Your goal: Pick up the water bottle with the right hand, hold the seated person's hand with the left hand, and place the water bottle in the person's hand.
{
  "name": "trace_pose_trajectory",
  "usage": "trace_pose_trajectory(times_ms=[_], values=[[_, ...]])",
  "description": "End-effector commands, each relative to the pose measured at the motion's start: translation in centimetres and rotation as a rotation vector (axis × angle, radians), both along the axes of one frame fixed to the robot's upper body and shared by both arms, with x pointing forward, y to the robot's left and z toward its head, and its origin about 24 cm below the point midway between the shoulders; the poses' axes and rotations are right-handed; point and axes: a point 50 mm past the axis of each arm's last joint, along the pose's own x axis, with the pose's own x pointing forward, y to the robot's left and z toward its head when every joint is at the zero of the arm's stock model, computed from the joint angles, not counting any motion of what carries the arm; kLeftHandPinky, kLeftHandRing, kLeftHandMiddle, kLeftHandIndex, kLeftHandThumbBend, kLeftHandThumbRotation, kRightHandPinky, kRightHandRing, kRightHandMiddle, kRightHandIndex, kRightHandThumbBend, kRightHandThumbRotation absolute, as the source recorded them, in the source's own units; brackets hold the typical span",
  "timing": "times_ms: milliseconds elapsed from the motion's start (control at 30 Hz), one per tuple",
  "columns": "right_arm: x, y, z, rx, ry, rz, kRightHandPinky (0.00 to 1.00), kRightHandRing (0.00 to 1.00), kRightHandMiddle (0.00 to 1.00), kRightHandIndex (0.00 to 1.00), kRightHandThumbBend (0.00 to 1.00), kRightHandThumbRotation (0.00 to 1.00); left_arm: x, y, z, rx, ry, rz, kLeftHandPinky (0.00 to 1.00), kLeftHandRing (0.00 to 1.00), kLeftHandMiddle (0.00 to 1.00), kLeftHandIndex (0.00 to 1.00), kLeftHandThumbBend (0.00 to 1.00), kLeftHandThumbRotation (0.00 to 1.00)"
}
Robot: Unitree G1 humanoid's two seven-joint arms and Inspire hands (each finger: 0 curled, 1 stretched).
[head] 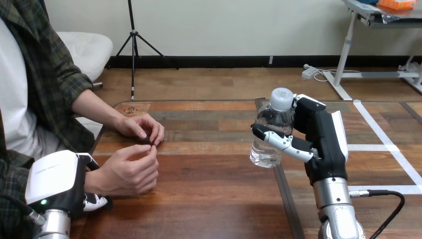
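Right hand (318, 137) clasps the water bottle (271, 130) upright near mid-desk (209, 199) — left hand (57, 181) sits beside the person's nearer hand (130, 172), hold cannot be told — next, likely: secure that hand, carry bottle across into it.

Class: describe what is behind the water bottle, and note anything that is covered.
The right hand stands behind and beside the water bottle, its thumb curled across the front. The hand's other fingers, behind the bottle, are covered.
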Motion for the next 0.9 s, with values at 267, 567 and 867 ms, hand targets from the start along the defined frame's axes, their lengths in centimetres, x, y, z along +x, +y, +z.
trace_pose_trajectory(times_ms=[267,567,867], values=[[1.7,0.0,3.7,-0.003,-0.154,-0.007,0.37,0.40,0.44,0.44,0.68,0.00,0.0,-1.9,-0.6,-0.065,-0.009,-0.062,0.46,0.51,0.53,0.51,0.77,0.00],[1.7,0.0,3.7,-0.003,-0.152,-0.009,0.37,0.40,0.44,0.45,0.68,0.00,0.0,-2.5,-0.2,-0.080,-0.039,-0.081,0.45,0.50,0.52,0.51,0.77,0.00],[1.7,0.0,3.7,0.002,-0.151,-0.009,0.36,0.40,0.44,0.44,0.68,0.00,0.0,-3.4,0.4,-0.109,-0.109,-0.124,0.44,0.48,0.50,0.50,0.77,0.00]])
